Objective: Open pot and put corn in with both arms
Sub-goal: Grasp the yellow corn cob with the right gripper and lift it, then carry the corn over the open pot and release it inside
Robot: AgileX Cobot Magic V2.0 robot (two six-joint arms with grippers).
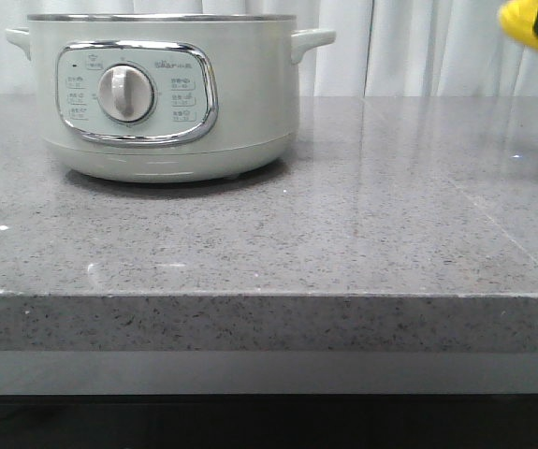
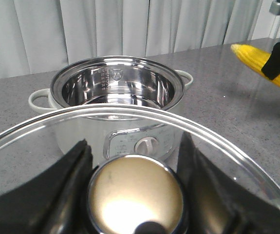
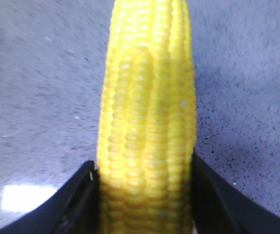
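Glass lid (image 2: 130, 131), gripped by its round metal knob (image 2: 136, 195) between the left gripper (image 2: 135, 161) fingers, is held raised just in front of the pot (image 1: 161, 94). Beyond it, the pot stands uncovered on the grey stone counter (image 1: 343, 234). Right gripper (image 3: 144, 195) clamps the corn (image 3: 147, 112) lengthwise, raised above the counter, well to the pot's right.

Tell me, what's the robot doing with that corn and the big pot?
It's getting ready to cook corn. The left gripper holds the glass lid by its knob, lifted off the pot, so the shiny inside is open. The right gripper grips the yellow corn up in the air, off to the pot's right. The corn isn't inside yet.
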